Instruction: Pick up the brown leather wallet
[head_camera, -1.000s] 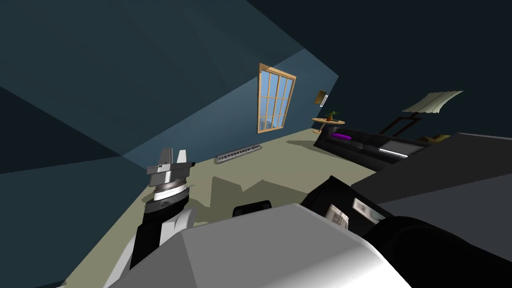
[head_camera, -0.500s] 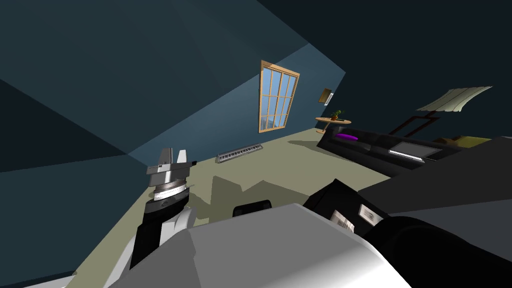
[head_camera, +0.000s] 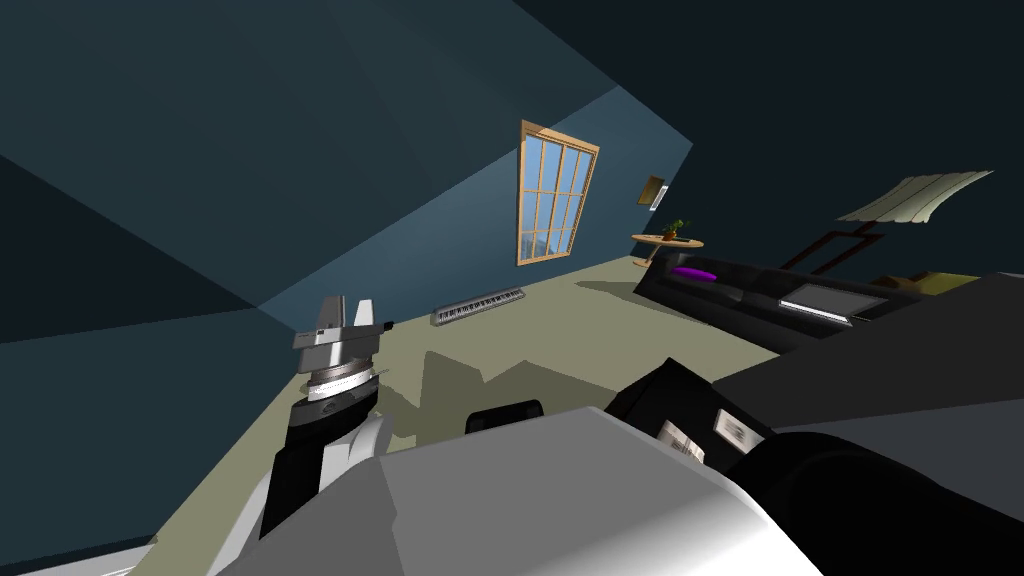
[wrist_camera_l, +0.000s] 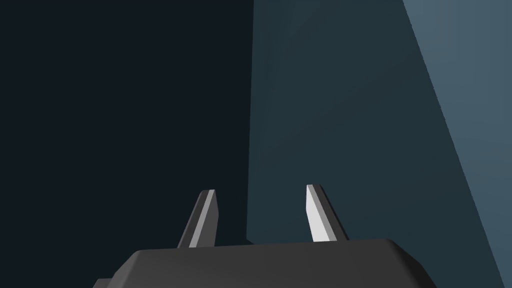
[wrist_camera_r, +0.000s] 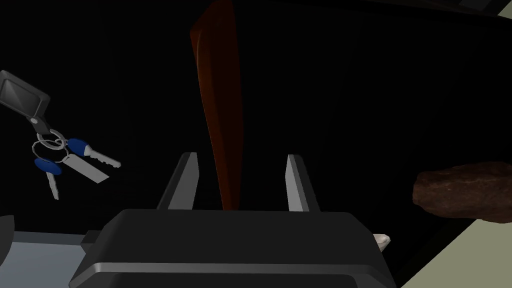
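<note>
Head view: the left gripper (head_camera: 347, 303) is held upright at the robot's left, well apart from the work.

Left wrist view: its two fingers are parted, and nothing is held between them.

Right wrist view: the right gripper (wrist_camera_r: 241, 182) is spread wide around the wallet (wrist_camera_r: 219, 100), which is not yet touched by either blade. The wallet is set on edge on a black surface (wrist_camera_r: 375, 100) and runs from the gripper's body out past the fingertips. The closing step is judged to be at hand. It is best done with the wallet centred first, since a wider gap is seen on one side, and with the blades pressed squarely on the broad faces. A bunch of keys (wrist_camera_r: 60, 160) and a brown lump (wrist_camera_r: 465, 190) lie well apart. The wallet is seen as a thin, smooth, reddish-brown slab, slightly bowed.
</note>
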